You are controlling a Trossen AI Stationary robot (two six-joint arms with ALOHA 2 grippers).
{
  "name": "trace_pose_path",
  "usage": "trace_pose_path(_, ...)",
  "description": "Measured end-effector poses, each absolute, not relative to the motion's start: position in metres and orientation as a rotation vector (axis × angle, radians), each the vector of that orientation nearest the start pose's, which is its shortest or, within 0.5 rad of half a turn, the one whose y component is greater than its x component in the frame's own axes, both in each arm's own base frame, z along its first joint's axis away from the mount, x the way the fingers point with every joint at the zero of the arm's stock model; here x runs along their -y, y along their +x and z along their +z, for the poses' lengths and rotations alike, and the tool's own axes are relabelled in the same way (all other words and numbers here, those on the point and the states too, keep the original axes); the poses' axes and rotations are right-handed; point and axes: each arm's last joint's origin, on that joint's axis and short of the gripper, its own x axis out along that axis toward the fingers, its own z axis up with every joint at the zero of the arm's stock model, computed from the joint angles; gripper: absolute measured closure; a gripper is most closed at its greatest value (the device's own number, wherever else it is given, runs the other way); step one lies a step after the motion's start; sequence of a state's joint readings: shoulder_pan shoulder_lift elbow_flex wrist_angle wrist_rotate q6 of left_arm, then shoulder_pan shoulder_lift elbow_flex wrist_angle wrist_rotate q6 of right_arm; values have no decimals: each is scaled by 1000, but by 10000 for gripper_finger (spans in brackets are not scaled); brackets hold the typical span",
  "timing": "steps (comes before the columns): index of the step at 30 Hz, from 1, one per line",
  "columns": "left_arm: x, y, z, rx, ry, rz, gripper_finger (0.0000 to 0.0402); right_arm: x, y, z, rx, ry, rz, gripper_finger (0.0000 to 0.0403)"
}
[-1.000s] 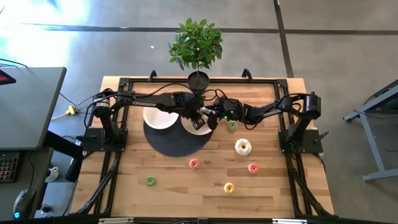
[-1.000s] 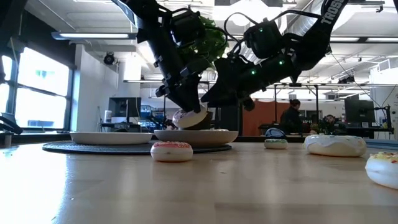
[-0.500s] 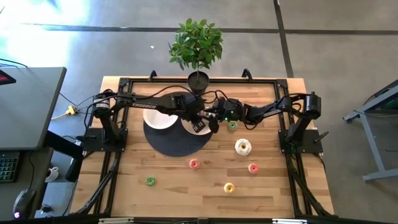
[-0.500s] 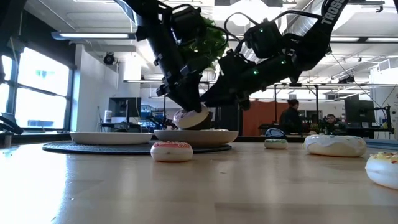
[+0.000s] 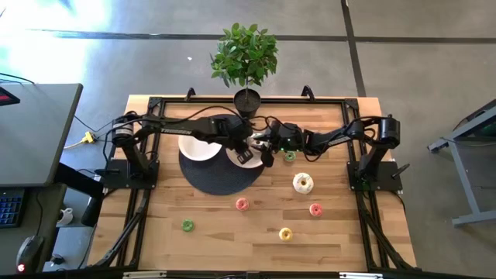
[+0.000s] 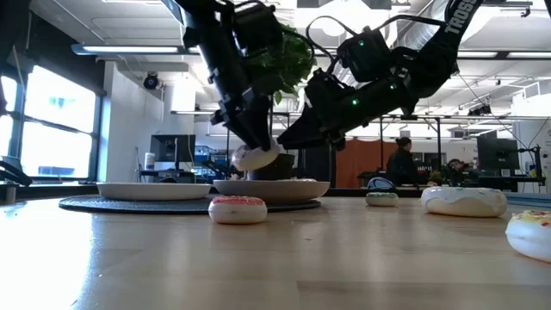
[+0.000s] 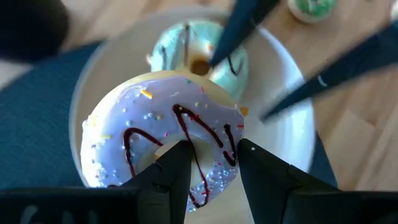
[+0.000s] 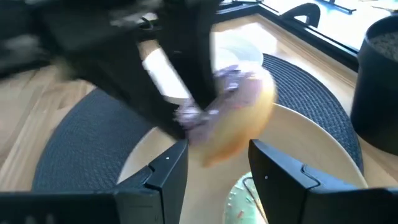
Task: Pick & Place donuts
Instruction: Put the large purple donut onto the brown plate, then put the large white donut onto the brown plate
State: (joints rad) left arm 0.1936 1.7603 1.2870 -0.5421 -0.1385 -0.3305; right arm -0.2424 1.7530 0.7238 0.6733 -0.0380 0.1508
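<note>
My left gripper (image 7: 211,149) is shut on a lavender-iced donut (image 7: 168,134) with dark red squiggles and holds it over a white plate (image 7: 283,134). The donut also shows in the low view (image 6: 256,157), above that plate (image 6: 271,188). A pale green donut (image 7: 199,53) lies flat on the plate beneath it. My right gripper (image 8: 214,168) is open and hovers beside the held donut (image 8: 239,121) over the same plate, touching nothing. In the high view the two grippers meet at the plate, left (image 5: 246,153) and right (image 5: 266,153). My left gripper pinches the lavender donut's ring wall (image 7: 214,140). One finger (image 7: 177,165) seems to sit at the hole, the other (image 7: 258,165) on the outer edge. The fingers come from above, pointing down. The donut is lifted clear of the plate and tilted.
A second white plate (image 5: 198,146) sits on the dark round mat (image 5: 221,177). Loose on the wood lie a white donut (image 5: 303,183) and tiny rings: green (image 5: 289,156), pink (image 5: 242,204), red (image 5: 315,209), yellow (image 5: 285,233), green (image 5: 187,225). A potted plant (image 5: 246,97) stands at the far edge.
My left gripper has risen a little, carrying the lavender donut up from just above the plate and slightly toward the table's left. My right gripper has stayed open beside it, nearly still.
</note>
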Motion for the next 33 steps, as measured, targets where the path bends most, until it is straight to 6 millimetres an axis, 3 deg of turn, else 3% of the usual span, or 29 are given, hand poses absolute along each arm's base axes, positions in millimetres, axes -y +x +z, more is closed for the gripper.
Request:
trace_pose_path(3,-74,353,220,-1007,-308,492,275,81,326,153,-329,195,-229,238)
trace_pose_path(13,-62,365,229,-897,-278,387,275,85,326,153,-313,207,-279,238)
trace_pose_path(24,-63,361,227,-920,-277,468,275,89,322,145,-372,224,-418,238)
trace_pose_path(33,-63,357,212,-1023,-288,561,275,87,323,149,-358,229,-386,238)
